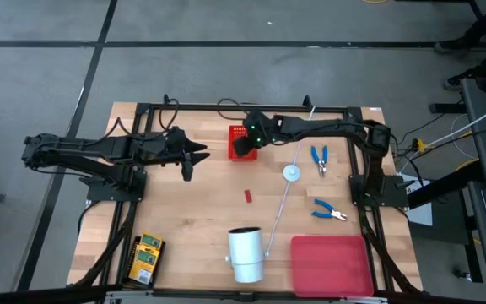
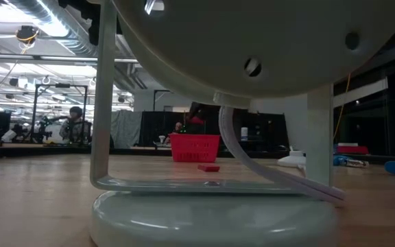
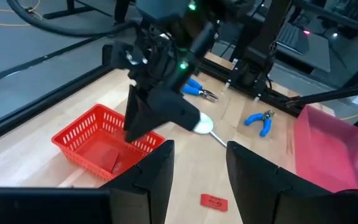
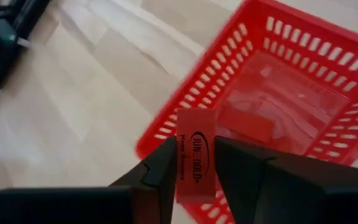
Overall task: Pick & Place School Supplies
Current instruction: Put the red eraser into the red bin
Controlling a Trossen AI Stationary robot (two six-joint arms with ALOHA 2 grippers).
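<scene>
My right gripper is shut on a tiny red block with dark print, above the rim of a red mesh basket. It also shows over the basket in the high view. Another red block lies flat on the basket's floor. A third red block lies flat on the table. My left gripper is open and empty, left of the basket. Two blue-handled tools lie at the right. Yellow-and-green boxes lie at the near left. My right gripper pinches the red block between its two fingers, across the block's width at its lower part. The fingers come from above, slanting down. The block's printed end sticks out past the fingertips. It is lifted clear, over the basket's rim.
A white cylinder lies near the front edge and fills the low view. A white disc on a cord lies right of the basket. A flat red tray lies at the near right.
</scene>
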